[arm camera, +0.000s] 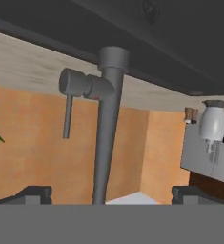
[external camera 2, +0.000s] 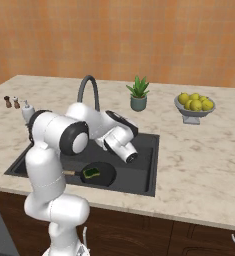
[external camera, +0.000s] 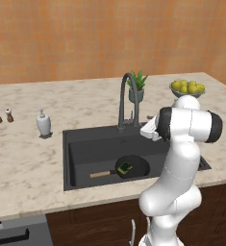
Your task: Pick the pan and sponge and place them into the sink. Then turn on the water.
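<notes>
Gripper (arm camera: 108, 193): fingers spread, empty, facing faucet (arm camera: 106, 119) base | pan (external camera: 131, 166): on sink (external camera: 76, 144) floor | sponge (external camera: 124, 167): inside pan | faucet: no stream visible

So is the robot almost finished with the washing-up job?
Nearly. The pan already lies in the sink, and the sponge sits on top of it. Right now the gripper is open and empty, pointing at the faucet and its handle. What's left is turning the water on: no stream falls from the spout.
</notes>
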